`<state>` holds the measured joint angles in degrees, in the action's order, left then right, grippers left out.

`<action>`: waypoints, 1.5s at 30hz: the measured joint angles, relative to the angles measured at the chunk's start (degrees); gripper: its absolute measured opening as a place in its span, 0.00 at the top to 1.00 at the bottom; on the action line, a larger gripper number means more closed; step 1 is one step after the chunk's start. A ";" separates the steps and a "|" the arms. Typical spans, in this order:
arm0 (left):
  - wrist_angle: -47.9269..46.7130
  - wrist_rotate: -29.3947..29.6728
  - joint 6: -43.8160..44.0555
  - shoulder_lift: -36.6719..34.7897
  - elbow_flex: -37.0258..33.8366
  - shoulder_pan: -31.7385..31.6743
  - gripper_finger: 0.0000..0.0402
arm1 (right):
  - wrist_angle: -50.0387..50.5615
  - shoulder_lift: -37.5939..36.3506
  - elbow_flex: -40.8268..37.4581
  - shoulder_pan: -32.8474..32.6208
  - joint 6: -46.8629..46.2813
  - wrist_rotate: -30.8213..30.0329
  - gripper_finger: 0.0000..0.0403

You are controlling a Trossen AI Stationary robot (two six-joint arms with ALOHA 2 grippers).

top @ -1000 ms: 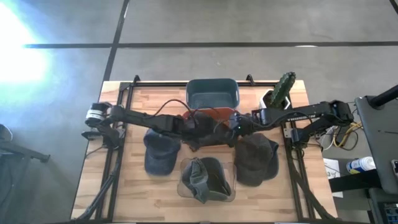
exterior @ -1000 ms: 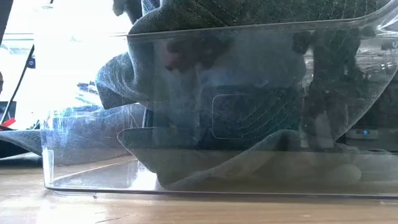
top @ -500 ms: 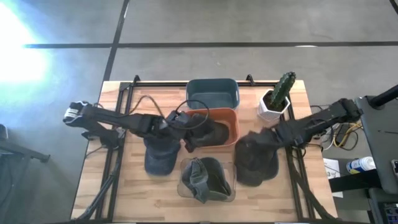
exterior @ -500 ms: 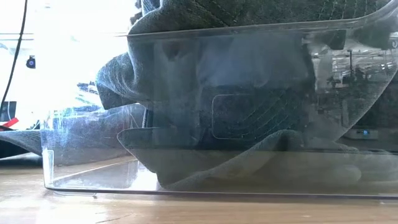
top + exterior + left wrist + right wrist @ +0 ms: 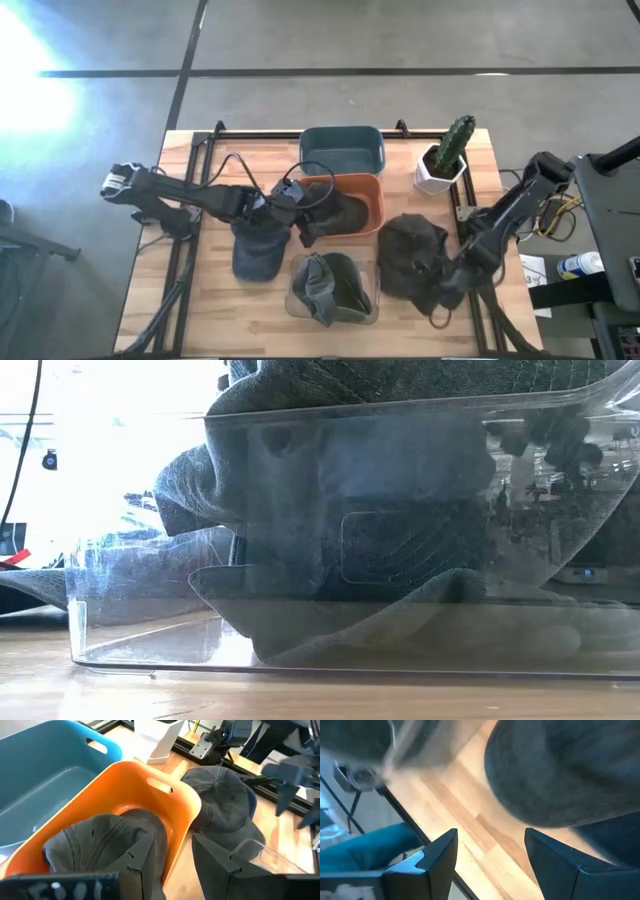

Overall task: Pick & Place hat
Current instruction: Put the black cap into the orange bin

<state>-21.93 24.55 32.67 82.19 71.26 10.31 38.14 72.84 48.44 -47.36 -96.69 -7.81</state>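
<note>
Since the earlier frames, the right arm has swung away from the table centre toward the near right corner, while the left arm has drawn back slightly from the orange bin.

Note the wooden table (image 5: 210, 310) first: its black frame rails run along both side edges, and most of its middle is occupied. At the far edge sit the teal bin (image 5: 342, 148) and, to its right, the potted cactus (image 5: 447, 155). The orange bin (image 5: 372, 200), just nearer than the teal one, holds a dark hat (image 5: 107, 840); judge that hat as placed. The clear bin (image 5: 330, 290) at the near centre also holds an olive hat (image 5: 328, 282). Two hats remain on the table: a grey hat (image 5: 410, 255) on the right and a blue hat (image 5: 258, 250) on the left.

The right gripper (image 5: 445, 290) hovers at the near right edge of the grey hat with its fingers part open, holding nothing. The left gripper (image 5: 175, 860) sits at the orange bin's left rim, fingers parted, empty.

Open room lies mainly along the near left and the near right corner.
</note>
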 joint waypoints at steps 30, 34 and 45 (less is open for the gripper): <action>-3.02 -1.37 -5.54 0.07 -0.39 -0.04 0.70 | 45.32 6.85 17.90 -4.04 -3.04 -14.67 0.44; -3.02 -1.37 -5.18 0.07 -0.39 -0.04 0.70 | 46.77 -5.67 9.50 -0.40 -11.88 -12.48 0.44; -3.00 -1.39 -2.94 0.07 -0.39 0.00 0.70 | 35.46 -24.06 -6.49 7.93 -14.53 -6.27 0.44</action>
<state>-24.93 23.16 29.73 82.26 70.87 10.31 73.60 48.78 41.95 -39.43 -111.22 -14.08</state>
